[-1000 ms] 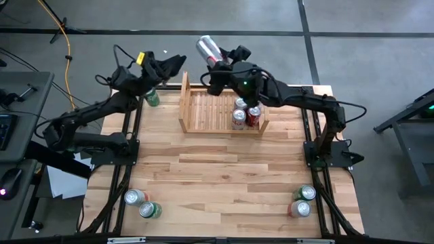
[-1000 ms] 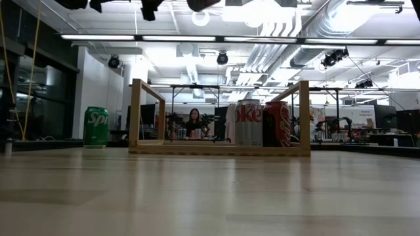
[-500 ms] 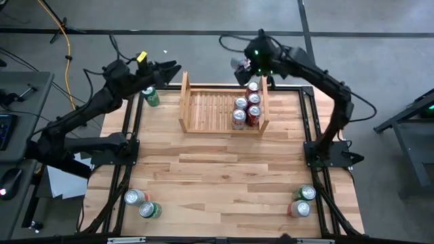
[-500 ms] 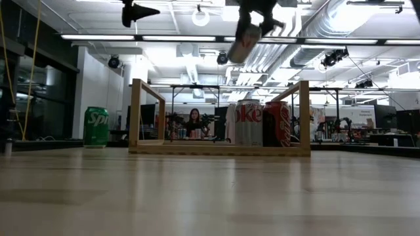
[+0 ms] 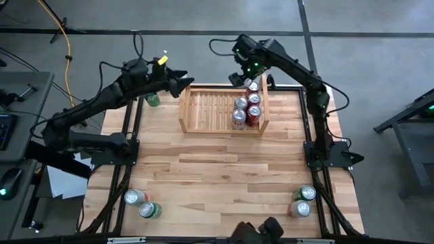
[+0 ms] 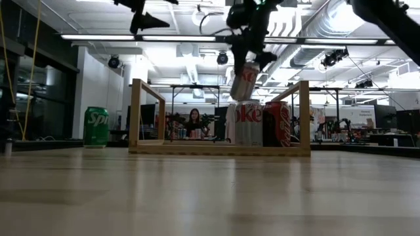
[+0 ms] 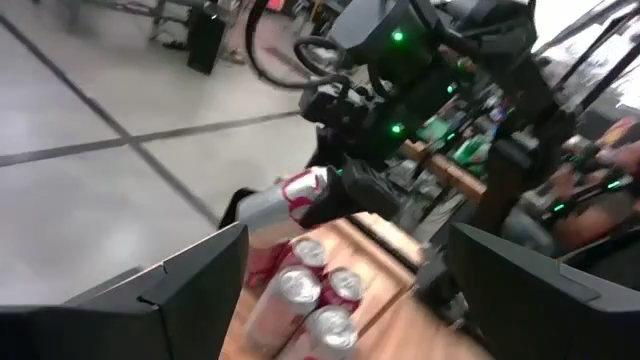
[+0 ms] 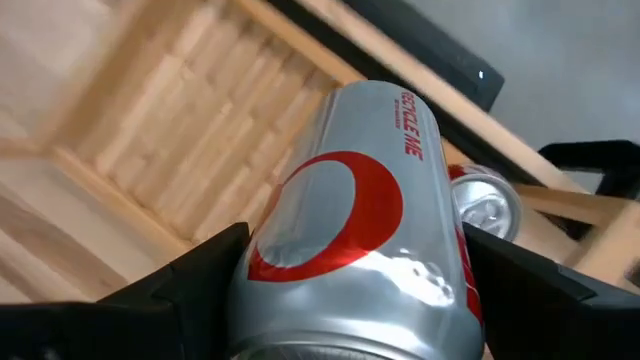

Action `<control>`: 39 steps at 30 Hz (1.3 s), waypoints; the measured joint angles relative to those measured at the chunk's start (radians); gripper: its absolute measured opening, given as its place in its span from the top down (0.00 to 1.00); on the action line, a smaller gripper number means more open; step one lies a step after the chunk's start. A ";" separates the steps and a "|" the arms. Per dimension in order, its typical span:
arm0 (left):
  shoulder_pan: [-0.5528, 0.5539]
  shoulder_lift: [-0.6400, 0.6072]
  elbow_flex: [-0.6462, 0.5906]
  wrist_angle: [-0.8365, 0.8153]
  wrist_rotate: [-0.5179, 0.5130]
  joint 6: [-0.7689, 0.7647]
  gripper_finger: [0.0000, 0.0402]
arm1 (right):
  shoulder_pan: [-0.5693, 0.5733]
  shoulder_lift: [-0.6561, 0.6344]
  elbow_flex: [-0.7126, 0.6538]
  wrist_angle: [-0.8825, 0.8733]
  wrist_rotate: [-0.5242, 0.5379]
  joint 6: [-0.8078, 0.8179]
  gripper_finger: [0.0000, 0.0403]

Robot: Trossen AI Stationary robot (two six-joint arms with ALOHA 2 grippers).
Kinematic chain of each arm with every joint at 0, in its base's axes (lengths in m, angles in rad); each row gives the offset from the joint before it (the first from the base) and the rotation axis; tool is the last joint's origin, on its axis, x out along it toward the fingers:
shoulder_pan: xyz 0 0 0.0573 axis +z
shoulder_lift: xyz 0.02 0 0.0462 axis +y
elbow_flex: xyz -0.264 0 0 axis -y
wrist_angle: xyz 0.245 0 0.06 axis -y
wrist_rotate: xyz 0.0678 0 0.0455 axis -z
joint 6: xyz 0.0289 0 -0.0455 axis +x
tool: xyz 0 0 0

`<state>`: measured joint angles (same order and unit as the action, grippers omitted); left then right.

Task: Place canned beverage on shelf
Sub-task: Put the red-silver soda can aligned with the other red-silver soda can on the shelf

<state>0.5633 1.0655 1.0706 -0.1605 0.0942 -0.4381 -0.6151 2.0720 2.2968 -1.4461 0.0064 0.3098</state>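
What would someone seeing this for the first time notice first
The right claw holds a silver and red can tilted in the air, just above the cans already standing at the right end of the shelf. The left claw hovers open near the shelf's far left corner, by a green can standing on the table.

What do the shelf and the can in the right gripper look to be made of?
Shelf: pale unpainted wood, judging by the visible grain on its slatted base and plain side boards, matte. Can, held in the right gripper: apparently thin metal with a glossy silver finish and a red printed crescent; highlights glint off its wall.
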 joint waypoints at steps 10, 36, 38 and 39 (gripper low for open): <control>-0.008 0.128 0.000 -0.009 -0.151 0.409 0.18 | 0.033 0.031 0.055 -0.039 -0.100 -0.182 0.24; -0.091 0.471 0.002 0.341 -0.100 0.806 0.99 | 0.113 -0.049 0.041 -0.021 -0.132 -0.251 0.24; -0.104 0.498 0.002 0.340 -0.100 0.805 1.00 | 0.113 -0.049 0.041 -0.022 -0.139 -0.250 0.24; -0.110 0.513 0.001 0.335 -0.101 0.802 1.00 | 0.113 -0.049 0.041 -0.024 -0.146 -0.250 0.24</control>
<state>0.4530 1.5784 1.0716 0.1741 -0.0072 0.3636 -0.5018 2.0232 2.3383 -1.4697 -0.1396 0.0603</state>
